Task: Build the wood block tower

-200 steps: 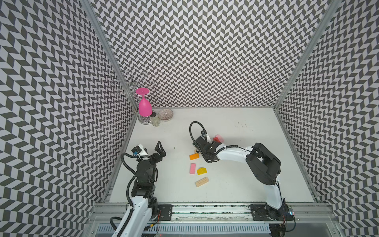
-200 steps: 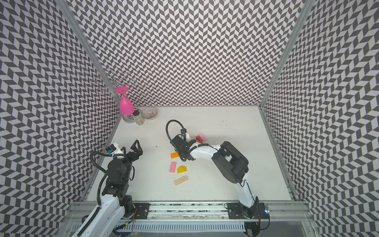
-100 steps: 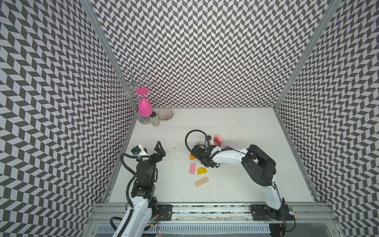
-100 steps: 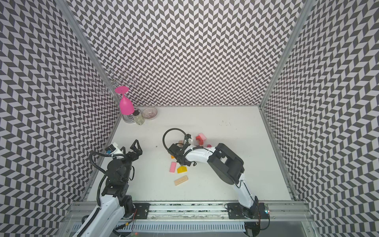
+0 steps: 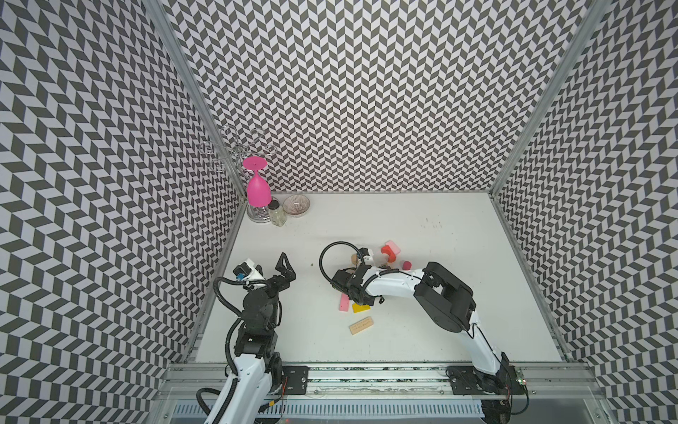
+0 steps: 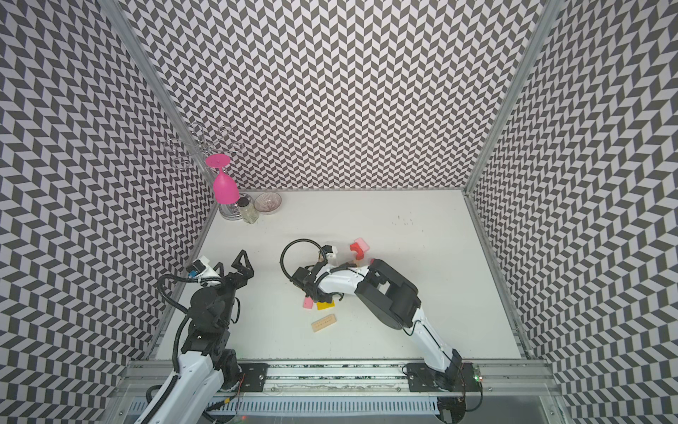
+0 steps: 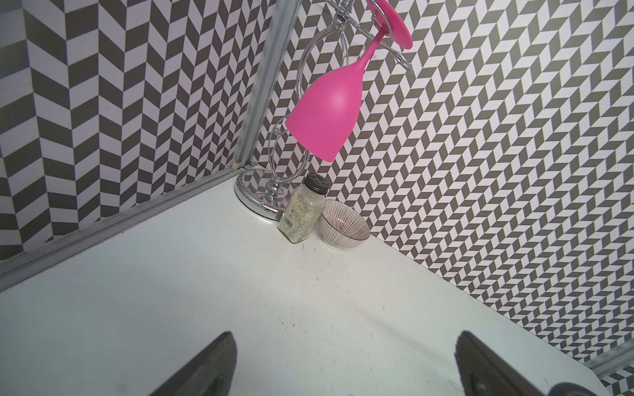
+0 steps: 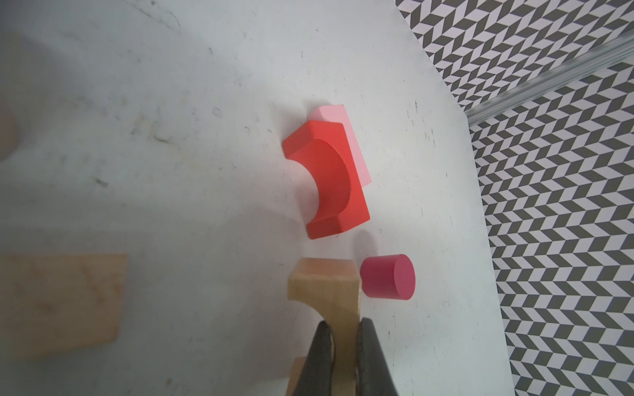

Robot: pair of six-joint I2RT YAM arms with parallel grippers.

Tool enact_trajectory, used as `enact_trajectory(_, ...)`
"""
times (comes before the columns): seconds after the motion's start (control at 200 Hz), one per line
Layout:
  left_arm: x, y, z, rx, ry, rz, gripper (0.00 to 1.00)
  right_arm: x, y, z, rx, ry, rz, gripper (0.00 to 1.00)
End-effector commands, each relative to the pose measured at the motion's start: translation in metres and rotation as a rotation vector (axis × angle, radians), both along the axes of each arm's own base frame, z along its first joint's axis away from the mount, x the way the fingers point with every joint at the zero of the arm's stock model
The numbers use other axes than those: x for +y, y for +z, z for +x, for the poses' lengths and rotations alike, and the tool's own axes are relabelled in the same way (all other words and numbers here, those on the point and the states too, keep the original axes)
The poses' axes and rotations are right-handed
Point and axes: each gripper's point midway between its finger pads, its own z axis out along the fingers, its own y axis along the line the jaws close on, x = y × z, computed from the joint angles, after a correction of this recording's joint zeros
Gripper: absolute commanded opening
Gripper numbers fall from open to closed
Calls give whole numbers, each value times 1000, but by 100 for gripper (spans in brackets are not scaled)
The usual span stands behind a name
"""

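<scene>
Tan arch block (image 8: 324,291): bare wood, grain visible, matt. Red arch block (image 8: 329,178), pale pink block (image 8: 334,113) and crimson cylinder (image 8: 387,277): painted, smooth, low sheen. Tan bar (image 5: 361,326): unpainted wood. Surface (image 8: 154,103): white, matt, scuffed with dark marks. Goblet (image 7: 326,109): pink, smooth, plastic-looking, satin. Rack (image 7: 250,187): chromed metal, mirror-bright. Jar (image 7: 302,216): clear, dark lid. Bowl (image 7: 344,228): glazed, striped, glossy.
</scene>
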Motion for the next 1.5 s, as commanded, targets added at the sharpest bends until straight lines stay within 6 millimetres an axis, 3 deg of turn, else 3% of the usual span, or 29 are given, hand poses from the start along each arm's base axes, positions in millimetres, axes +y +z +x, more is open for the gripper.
enact_trajectory(0.0,2,-2,-1,-1,15,-8,100,22,-55,-18,174,19,108,9)
enact_trajectory(0.175,2,-2,-1,-1,17,-8,100,33,-56,-15,185,44,135,18)
enact_trajectory(0.411,2,-2,-2,-3,14,-8,100,39,-49,-13,174,48,169,21)
enact_trajectory(0.641,2,-1,-2,-5,13,-9,100,38,-6,-10,93,35,237,33)
enact_trajectory(0.836,2,-2,-2,-3,14,-7,100,24,25,-15,14,32,337,41)
enact_trajectory(1.142,2,-2,-2,-2,15,-10,100,16,27,-11,33,87,581,44)
enact_trajectory(1.287,2,-2,-2,-1,15,-9,100,24,29,-6,66,138,664,45)
enact_trajectory(1.497,3,-2,-2,-2,16,-9,100,26,13,4,118,136,685,43)
